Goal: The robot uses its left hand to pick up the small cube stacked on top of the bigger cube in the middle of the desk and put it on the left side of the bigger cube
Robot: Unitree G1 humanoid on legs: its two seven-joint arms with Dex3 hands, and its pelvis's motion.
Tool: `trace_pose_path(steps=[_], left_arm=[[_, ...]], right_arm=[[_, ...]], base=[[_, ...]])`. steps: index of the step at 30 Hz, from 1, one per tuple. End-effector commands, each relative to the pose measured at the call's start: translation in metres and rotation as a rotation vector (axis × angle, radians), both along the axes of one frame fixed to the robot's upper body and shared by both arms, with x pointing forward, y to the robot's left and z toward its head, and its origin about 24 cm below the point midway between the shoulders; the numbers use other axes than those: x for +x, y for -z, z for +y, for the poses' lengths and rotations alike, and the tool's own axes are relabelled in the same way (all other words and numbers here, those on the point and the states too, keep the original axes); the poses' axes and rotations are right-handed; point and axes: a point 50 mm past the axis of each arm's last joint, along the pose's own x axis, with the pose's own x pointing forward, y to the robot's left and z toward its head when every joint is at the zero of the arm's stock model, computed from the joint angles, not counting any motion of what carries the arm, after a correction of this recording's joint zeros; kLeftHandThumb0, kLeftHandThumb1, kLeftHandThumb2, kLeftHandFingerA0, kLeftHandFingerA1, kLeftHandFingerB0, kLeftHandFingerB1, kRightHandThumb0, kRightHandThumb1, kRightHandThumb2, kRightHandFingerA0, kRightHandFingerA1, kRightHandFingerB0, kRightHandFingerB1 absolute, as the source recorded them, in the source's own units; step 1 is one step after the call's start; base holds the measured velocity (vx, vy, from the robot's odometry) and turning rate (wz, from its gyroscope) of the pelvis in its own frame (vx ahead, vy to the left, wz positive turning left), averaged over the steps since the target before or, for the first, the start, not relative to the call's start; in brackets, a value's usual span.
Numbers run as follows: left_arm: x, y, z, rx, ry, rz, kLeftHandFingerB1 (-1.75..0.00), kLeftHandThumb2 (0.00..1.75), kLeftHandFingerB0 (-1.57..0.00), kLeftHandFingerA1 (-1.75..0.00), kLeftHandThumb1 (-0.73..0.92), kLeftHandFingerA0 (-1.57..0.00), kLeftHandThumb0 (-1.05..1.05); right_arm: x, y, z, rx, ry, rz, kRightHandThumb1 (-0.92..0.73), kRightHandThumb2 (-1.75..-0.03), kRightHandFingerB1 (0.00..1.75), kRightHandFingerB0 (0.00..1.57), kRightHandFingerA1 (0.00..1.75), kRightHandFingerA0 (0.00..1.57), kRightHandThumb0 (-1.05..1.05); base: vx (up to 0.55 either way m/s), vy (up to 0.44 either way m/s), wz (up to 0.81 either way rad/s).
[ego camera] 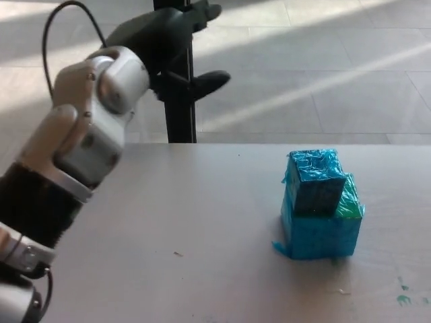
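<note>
A small blue cube wrapped in crinkled tape sits on top of a bigger blue cube with a green patch on its right top edge. Both stand on the pale desk, right of its middle. My left arm comes in from the lower left, raised above the desk. Its black left hand is up at the top centre, far left of and above the cubes, open with fingers spread and holding nothing. My right hand does not show.
A black post stands behind the desk's far edge, partly behind my left hand. Beyond the desk lies a tiled floor with bands of sunlight. Small green marks dot the desk at the lower right.
</note>
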Motion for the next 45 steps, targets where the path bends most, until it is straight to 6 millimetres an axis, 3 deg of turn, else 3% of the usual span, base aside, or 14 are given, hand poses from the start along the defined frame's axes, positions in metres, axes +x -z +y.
trace_pose_path(steps=[1, 2, 3, 8, 10, 11, 13, 17, 19, 22, 23, 26, 28, 45], left_arm=[[-0.005, -0.003, -0.036, 0.089, 0.055, 0.005, -0.29, 0.66, -0.04, -0.49, 0.84, -0.08, -1.03], [-0.006, -0.003, -0.047, 0.092, 0.08, 0.004, -0.2, 1.1, -0.03, -0.55, 0.64, -0.07, -0.98], [-0.007, -0.003, -0.06, 0.094, 0.106, 0.0, -0.3, 0.65, -0.07, -0.52, 0.85, -0.1, -1.04], [-0.011, -0.004, -0.093, 0.05, 0.188, -0.003, -0.35, 1.06, -0.06, -0.58, 0.64, -0.11, -1.0], [-0.012, -0.004, -0.1, 0.033, 0.204, 0.03, -0.31, 0.65, -0.07, -0.54, 0.83, -0.09, -1.02], [-0.013, -0.002, -0.103, 0.004, 0.227, 0.057, -0.29, 1.09, -0.05, -0.54, 0.6, -0.04, -0.92], [-0.012, -0.001, -0.106, 0.017, 0.227, 0.076, -0.18, 1.12, -0.16, -0.53, 0.65, -0.01, -0.99], [-0.009, 0.013, -0.121, 0.09, 0.221, 0.126, -0.14, 1.11, -0.08, -0.7, 0.63, -0.21, -1.05], [-0.006, 0.018, -0.125, 0.099, 0.22, 0.151, -0.32, 0.7, 0.0, -0.73, 0.82, -0.18, -1.05], [-0.002, 0.023, -0.127, 0.17, 0.205, 0.188, -0.2, 0.69, 0.0, -0.65, 0.82, -0.09, -1.05], [0.001, 0.031, -0.125, 0.255, 0.181, 0.209, -0.01, 1.1, -0.06, -0.48, 0.57, -0.07, -1.02], [0.005, 0.037, -0.123, 0.266, 0.161, 0.257, -0.15, 0.68, 0.0, -0.48, 0.75, 0.0, -1.05], [0.006, 0.042, -0.12, 0.257, 0.148, 0.287, -0.06, 1.03, 0.0, -0.34, 0.5, 0.0, -1.05], [-0.001, 0.067, -0.135, 0.308, 0.149, 0.439, -0.08, 0.95, 0.0, -0.3, 0.46, 0.0, -1.05]], right_arm=[[-0.001, -0.004, -0.008, -0.005, 0.012, 0.011, -0.68, -0.61, 0.36, 0.47, 0.54, 0.67, -0.4], [-0.001, -0.004, -0.008, -0.001, 0.025, 0.013, -0.67, -0.6, 0.36, 0.46, 0.54, 0.67, -0.41], [-0.001, -0.004, -0.009, 0.0, 0.024, 0.009, -0.55, -0.87, 0.5, 0.38, 0.63, 0.6, -0.46], [0.002, -0.005, -0.009, -0.008, 0.004, 0.0, -0.55, -0.88, 0.51, 0.39, 0.63, 0.6, -0.46], [0.003, -0.007, -0.009, -0.009, -0.006, -0.013, -0.68, -0.61, 0.36, 0.46, 0.54, 0.66, -0.4], [0.003, -0.007, -0.009, -0.013, -0.016, -0.008, -0.68, -0.61, 0.36, 0.47, 0.54, 0.67, -0.41], [0.003, -0.008, -0.01, -0.019, -0.02, -0.007, -0.68, -0.61, 0.36, 0.46, 0.54, 0.67, -0.41], [0.003, -0.007, -0.01, -0.019, -0.024, 0.003, -0.68, -0.61, 0.36, 0.46, 0.53, 0.66, -0.4], [0.003, -0.005, -0.008, -0.009, -0.012, 0.001, -0.55, -0.87, 0.51, 0.39, 0.63, 0.61, -0.45], [0.005, -0.004, -0.009, -0.006, 0.016, 0.01, -0.66, -0.61, 0.36, 0.46, 0.55, 0.69, -0.4], [0.007, -0.005, -0.009, -0.015, 0.005, 0.005, -0.66, -0.6, 0.36, 0.48, 0.58, 0.69, -0.39], [0.009, -0.007, -0.011, -0.027, -0.01, 0.018, -0.67, -0.6, 0.36, 0.47, 0.56, 0.69, -0.4], [0.009, -0.007, -0.011, -0.012, 0.006, 0.002, -0.66, -0.6, 0.37, 0.47, 0.58, 0.68, -0.39], [0.019, -0.014, -0.015, -0.045, -0.03, 0.025, -0.63, -0.6, 0.35, 0.48, 0.62, 0.7, -0.4]], base=[[0.0, 0.0, 0.0], [0.0, 0.0, 0.0], [0.0, 0.0, 0.0], [0.0, 0.0, 0.0], [0.0, 0.0, 0.0], [0.0, 0.0, 0.0], [0.0, 0.0, 0.0], [0.0, 0.0, 0.0], [0.0, 0.0, 0.0], [0.0, 0.0, 0.0], [0.0, 0.0, 0.0], [0.0, 0.0, 0.0], [0.0, 0.0, 0.0], [0.0, 0.0, 0.0]])
